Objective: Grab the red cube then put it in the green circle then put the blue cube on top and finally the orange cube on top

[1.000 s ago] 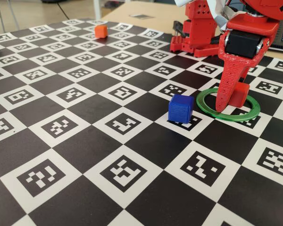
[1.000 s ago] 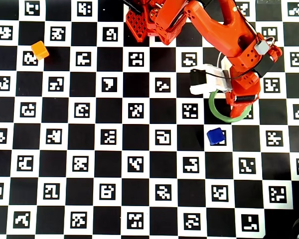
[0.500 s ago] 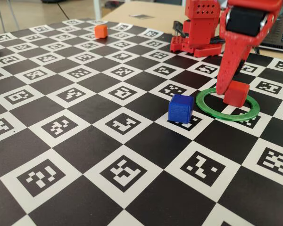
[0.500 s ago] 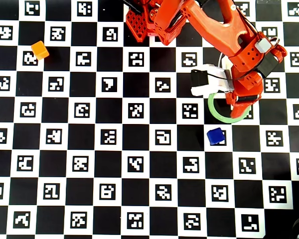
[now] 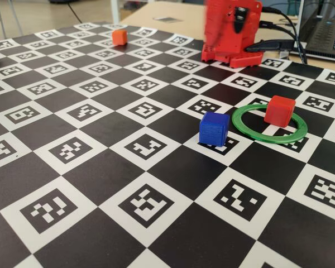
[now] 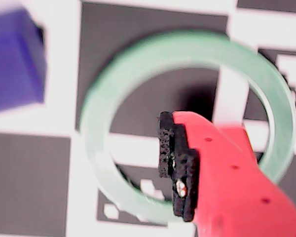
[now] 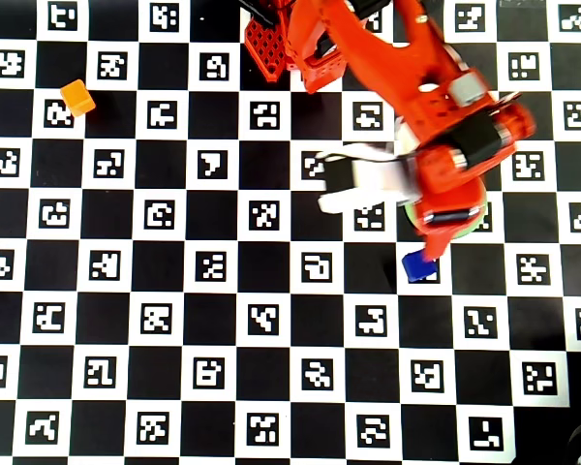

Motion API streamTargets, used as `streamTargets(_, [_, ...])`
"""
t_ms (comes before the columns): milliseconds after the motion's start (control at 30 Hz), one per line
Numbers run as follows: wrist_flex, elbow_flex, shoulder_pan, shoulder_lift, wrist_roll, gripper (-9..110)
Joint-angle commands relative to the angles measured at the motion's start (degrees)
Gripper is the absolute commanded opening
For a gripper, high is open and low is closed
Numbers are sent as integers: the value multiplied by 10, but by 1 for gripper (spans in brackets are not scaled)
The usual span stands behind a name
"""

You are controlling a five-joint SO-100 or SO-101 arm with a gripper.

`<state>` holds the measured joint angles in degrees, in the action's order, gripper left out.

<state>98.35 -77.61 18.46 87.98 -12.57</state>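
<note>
Red cube (image 5: 280,109) sits inside green circle (image 5: 269,123) — step one done. End effector (image 6: 180,173): aperture cannot be determined. Next: grasp blue cube (image 5: 214,128), at the ring's 8 o'clock.

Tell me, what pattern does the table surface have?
The table is a black and white checkerboard, with small black code markers in the white squares. The fixed view shows it best.

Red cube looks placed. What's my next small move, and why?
Probably shift the hand toward the blue cube. The red cube sits free inside the green ring, while the blue one stands just outside the ring, not yet stacked.
</note>
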Motion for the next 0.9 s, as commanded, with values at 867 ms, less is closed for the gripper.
streamTargets(867, [29,177,58,-38,-109,38])
